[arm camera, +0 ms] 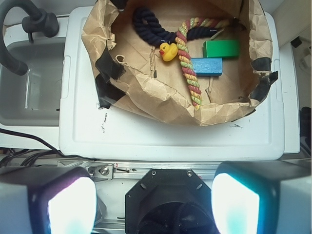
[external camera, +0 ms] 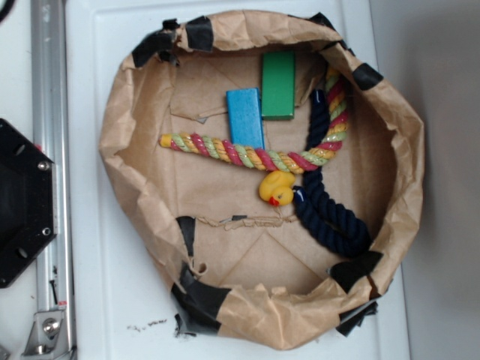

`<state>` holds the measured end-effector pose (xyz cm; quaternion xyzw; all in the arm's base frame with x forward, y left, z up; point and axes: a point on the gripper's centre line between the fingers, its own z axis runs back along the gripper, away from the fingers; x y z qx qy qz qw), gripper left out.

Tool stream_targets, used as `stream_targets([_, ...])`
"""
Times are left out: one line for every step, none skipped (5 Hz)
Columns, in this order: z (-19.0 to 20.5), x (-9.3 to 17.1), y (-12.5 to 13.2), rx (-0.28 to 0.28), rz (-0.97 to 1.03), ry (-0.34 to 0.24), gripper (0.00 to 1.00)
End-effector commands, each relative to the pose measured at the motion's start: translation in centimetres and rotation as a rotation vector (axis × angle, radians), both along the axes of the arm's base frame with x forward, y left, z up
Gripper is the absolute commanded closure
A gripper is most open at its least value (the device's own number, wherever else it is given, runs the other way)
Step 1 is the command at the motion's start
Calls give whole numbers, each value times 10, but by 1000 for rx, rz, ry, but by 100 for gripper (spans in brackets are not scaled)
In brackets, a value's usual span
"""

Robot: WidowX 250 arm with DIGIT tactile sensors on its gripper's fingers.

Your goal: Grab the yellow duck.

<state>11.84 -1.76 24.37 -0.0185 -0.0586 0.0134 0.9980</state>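
A white plastic surface (external camera: pixel 105 300) is seen from above, flanked at its left edge by a silver metal rail (external camera: pixel 49 150) and a black hexagonal robot base (external camera: pixel 22 202). Most of the surface is taken up by a crumpled brown paper nest patched with black tape (external camera: pixel 120 135). No legible writing or brand can be made out.

Inside the nest, from left to right, a multicoloured braided rope with a yellow tip (external camera: pixel 225 150) is laid across the middle, a blue rectangular block (external camera: pixel 245 116) is set touching its upper side, and a green rectangular block (external camera: pixel 278 85) lies just beyond. The small glossy yellow duck (external camera: pixel 276 187) rests just below the braided rope, touching a dark navy twisted rope (external camera: pixel 330 217) on its right. Its orange-red beak is pointed toward the nest's lower edge.

In the wrist view the gripper (arm camera: pixel 153 202) is held well apart from the nest, its two fingers (arm camera: pixel 236 202) spread wide with nothing between them.
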Motion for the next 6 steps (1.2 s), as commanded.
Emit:
stream_targets([0,0,0,0,0,0,0])
stream_targets([-23,50,18,212,-27,-7,0])
stream_targets([-35,90,23,164,-27,-4,0])
stream_targets([-77,139,36,162,-64,-55,0])
stream_targets([-122,166,56,121,-80,-112,0])
stream_targets([-154,186,47,208,-211,-133,0])
